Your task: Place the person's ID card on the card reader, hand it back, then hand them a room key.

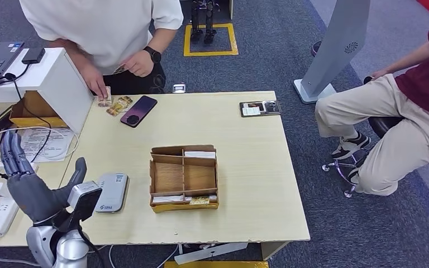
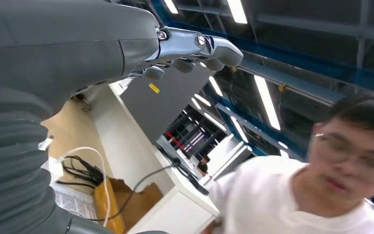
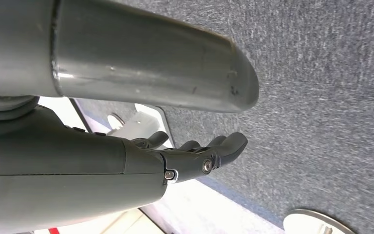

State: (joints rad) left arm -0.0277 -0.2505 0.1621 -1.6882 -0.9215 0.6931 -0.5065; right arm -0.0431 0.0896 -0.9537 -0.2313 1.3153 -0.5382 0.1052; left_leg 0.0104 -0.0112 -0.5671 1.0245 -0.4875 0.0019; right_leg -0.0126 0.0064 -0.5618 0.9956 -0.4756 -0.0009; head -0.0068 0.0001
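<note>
The ID card lies at the upper left of the head view, on the far edge of the worktop, just beside a dark phone and under the fingertips of the person in the white shirt. We cannot read it; several small cards seem to sit there together, so which one is the ID we cannot tell.

Our left hand is raised at the lower left of that view, palm toward the person, fingers close together and holding nothing. The card reader sits on the worktop just beside it. Our right hand hangs over carpet in its wrist view, fingers loosely extended and empty.

We judge the task is at its very start: we are offering the left hand to receive the card. Next we need the card put into that hand, or a reach across to it, then a short carry to the reader. The room keys are probably in the divided cardboard tray at mid-frame.
</note>
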